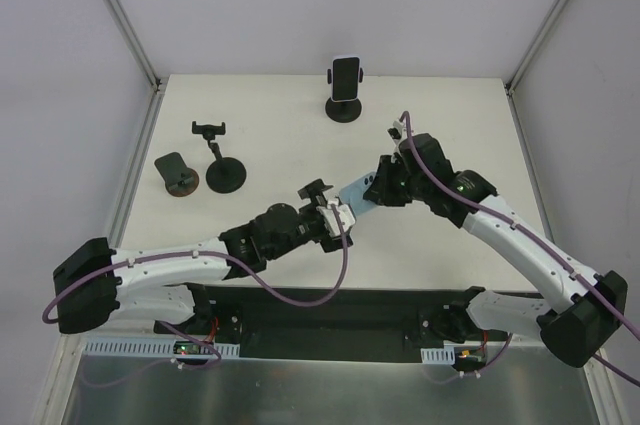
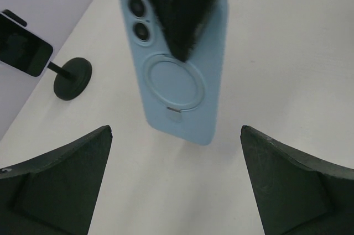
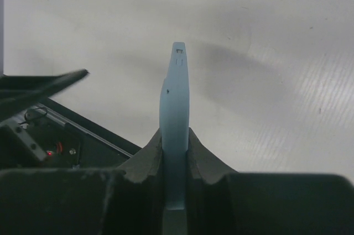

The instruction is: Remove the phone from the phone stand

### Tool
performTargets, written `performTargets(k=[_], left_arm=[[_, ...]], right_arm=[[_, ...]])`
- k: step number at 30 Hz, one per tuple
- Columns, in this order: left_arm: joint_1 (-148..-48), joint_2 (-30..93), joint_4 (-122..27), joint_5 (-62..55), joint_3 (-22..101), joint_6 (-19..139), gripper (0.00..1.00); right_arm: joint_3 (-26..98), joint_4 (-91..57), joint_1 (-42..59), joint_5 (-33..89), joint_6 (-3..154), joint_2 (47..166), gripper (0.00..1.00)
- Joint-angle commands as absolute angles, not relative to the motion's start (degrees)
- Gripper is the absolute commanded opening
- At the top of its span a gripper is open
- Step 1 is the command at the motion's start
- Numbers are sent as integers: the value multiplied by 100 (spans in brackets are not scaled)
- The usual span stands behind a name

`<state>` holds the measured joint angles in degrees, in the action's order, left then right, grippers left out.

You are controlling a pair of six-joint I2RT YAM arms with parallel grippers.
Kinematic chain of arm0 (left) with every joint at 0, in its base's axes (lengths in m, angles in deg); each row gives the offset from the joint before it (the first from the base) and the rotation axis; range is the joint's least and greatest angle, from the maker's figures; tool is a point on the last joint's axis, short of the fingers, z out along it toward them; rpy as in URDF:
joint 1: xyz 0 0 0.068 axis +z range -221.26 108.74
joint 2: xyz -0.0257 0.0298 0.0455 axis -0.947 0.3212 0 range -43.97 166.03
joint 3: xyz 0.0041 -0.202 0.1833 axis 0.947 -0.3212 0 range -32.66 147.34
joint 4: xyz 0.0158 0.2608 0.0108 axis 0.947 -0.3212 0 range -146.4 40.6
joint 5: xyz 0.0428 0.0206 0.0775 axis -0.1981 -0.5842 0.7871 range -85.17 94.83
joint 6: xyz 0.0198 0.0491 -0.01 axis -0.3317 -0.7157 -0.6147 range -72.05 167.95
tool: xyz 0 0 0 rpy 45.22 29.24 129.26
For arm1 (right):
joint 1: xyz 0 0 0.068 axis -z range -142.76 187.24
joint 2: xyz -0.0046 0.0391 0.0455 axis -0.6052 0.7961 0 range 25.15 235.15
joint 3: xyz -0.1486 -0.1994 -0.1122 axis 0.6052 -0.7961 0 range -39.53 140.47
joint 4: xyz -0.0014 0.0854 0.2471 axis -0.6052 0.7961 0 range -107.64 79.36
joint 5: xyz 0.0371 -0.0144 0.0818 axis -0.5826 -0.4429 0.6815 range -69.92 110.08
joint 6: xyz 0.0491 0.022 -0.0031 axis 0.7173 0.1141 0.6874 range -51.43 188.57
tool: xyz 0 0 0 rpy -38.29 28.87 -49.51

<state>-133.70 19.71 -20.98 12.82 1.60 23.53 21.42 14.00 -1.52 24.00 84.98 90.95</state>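
Observation:
A light blue phone (image 1: 358, 191) is held on edge in my right gripper (image 1: 385, 185), off any stand and above the table's middle. In the right wrist view the pads (image 3: 149, 157) press both faces of the phone (image 3: 176, 108). My left gripper (image 1: 335, 217) is open and empty, just short of the phone's free end. In the left wrist view the phone's back (image 2: 177, 85) with its ring shows ahead of the spread fingers (image 2: 66, 174). A second phone (image 1: 346, 73) sits clamped in a black stand (image 1: 344, 110) at the far edge.
An empty black clamp stand (image 1: 222, 177) and a small brown-based stand (image 1: 178, 177) are at the left of the table. The stand with the phone also shows in the left wrist view (image 2: 72, 78). White walls enclose the table (image 1: 470, 125).

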Motion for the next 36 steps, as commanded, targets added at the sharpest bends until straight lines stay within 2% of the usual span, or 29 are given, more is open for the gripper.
performTargets(k=[1, 5, 11, 18, 22, 25, 26, 27, 30, 33, 34, 36], left_arm=[[-13858, 2448, -1856, 2250, 267, 1913, 99], [-14069, 2783, -1776, 2705, 355, 1956, 99], [-14105, 3301, -1601, 4042, 628, 1930, 99], [-14105, 3460, -1223, 4702, 628, 1799, 86], [-14096, 3460, -1214, 4728, 619, 1825, 60], [-14096, 3460, -1214, 4693, 628, 1877, 47], [-14105, 3451, -1231, 4676, 619, 1886, 38], [-14105, 3443, -1231, 4641, 619, 1904, 34], [-14096, 3390, -1284, 4597, 628, 1974, 12], [-14096, 3294, -1389, 4544, 637, 2088, 0], [-14105, 3267, -1416, 4474, 628, 2158, 0], [-14096, 3171, -1512, 4342, 610, 2272, 0]], right_arm=[[2349, 452, -134, 2755, 9246, 9089, 1], [2262, 127, -134, 2912, 9564, 9142, 1], [2060, -216, -143, 3203, 9977, 9160, 1], [1848, -366, -151, 3265, 10206, 9037, 1], [1752, -436, -143, 3247, 10311, 8958, 1], [1734, -480, -143, 3256, 10355, 8931, 1], [1734, -489, -143, 3265, 10347, 8940, 1], [1725, -498, -143, 3256, 10355, 8931, 1], [1646, -594, -151, 3186, 10382, 8861, 8], [1549, -735, -143, 3098, 10321, 8791, 19], [1575, -744, -143, 3089, 10268, 8782, 28], [1611, -744, -134, 3045, 10092, 8764, 38]])
